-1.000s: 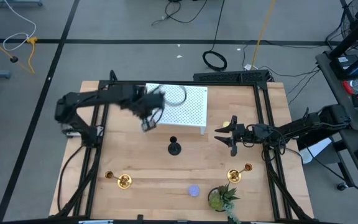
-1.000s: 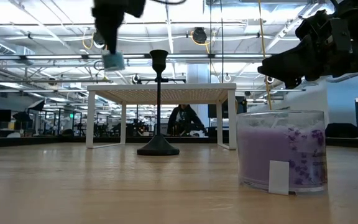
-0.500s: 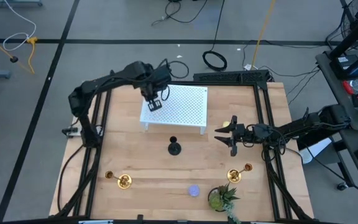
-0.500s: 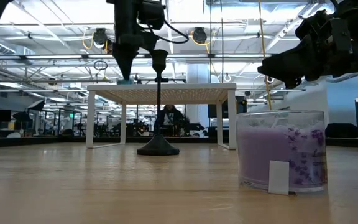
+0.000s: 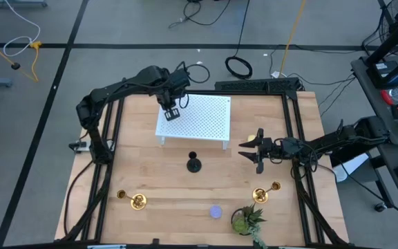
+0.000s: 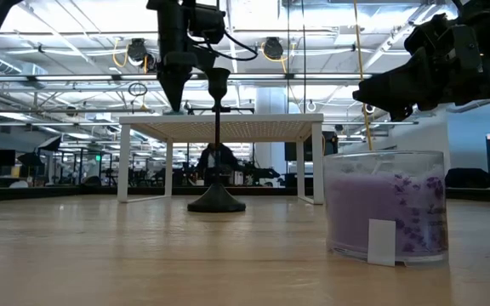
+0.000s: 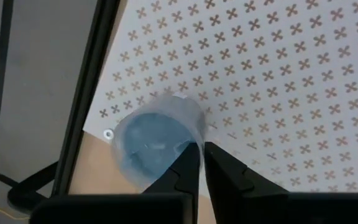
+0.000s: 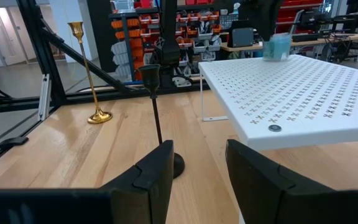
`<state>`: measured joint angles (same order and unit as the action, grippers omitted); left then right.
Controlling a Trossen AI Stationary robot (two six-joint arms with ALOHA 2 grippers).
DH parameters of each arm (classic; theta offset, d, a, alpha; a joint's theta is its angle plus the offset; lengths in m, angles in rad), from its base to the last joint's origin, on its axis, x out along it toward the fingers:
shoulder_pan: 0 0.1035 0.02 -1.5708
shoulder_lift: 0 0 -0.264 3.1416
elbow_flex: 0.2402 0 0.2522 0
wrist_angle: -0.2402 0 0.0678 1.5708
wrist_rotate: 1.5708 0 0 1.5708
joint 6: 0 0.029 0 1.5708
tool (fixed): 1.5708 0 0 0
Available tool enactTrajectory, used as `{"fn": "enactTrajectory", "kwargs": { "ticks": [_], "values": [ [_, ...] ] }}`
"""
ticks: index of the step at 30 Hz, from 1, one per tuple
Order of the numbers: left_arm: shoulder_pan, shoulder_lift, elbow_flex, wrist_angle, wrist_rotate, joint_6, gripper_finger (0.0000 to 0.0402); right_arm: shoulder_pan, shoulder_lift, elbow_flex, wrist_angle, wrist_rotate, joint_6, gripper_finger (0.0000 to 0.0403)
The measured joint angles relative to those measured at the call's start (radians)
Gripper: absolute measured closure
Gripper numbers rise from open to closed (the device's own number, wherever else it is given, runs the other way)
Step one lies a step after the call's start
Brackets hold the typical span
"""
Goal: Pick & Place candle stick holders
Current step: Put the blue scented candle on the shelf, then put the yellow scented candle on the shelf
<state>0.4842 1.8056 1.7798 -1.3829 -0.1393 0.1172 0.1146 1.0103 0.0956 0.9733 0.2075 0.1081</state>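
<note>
My left gripper (image 5: 171,114) points down over the left end of the white perforated shelf (image 5: 206,124), shut on a small blue candle in a clear cup (image 7: 157,143). The black candle stick holder (image 5: 193,164) stands on its round base just near of the shelf; it also shows in the right wrist view (image 8: 157,118). One gold holder (image 5: 137,201) stands at the near left, another (image 5: 261,194) at the near right. My right gripper (image 5: 258,152) is open and empty, right of the black holder, its fingers (image 8: 160,174) level and pointing at it. My left gripper pinches the blue candle cup's wall (image 7: 197,134) between its two fingers, one finger (image 7: 188,165) over the cup's inside and one outside. The fingers come from above, pointing down. The cup stands upright on the shelf top near its left corner (image 7: 107,134).
A purple candle in a glass (image 5: 215,211) and a small green potted plant (image 5: 246,220) stand near the table's near edge. Black frame rails run along the table's left and right sides. Bare wood lies between the shelf and the near row of things.
My left gripper has carried the blue candle toward the table's far edge and down, from the air by the shelf's near left corner onto the shelf top. In the last half second it has kept nearly still. My right gripper has not moved.
</note>
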Motion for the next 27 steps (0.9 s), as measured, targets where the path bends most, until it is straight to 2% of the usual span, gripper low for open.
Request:
{"fn": "enactTrajectory", "kwargs": {
  "ticks": [9, 16, 21, 27],
  "values": [
    [-0.001, 0.0, 0.0, 0.096, -0.01, 0.009, 0.0321, 0.0, 0.0, 0.0, 0.0, 0.0, 0.0, 0.0257],
    [-0.025, -0.016, 0.0, 0.095, -0.098, 0.012, 0.0316, 0.0, 0.0, 0.0, 0.0, 0.0, 0.0, 0.0257],
    [-0.063, -0.08, 0.002, 0.114, -0.097, 0.011, 0.0316, 0.0, 0.0, 0.0, -0.004, 0.0, 0.0, 0.0257],
    [-0.158, -0.206, 0.002, 0.098, -0.096, -0.02, 0.0316, 0.0, 0.0, 0.0, -0.029, 0.0, 0.0, 0.0257]
  ]
}}
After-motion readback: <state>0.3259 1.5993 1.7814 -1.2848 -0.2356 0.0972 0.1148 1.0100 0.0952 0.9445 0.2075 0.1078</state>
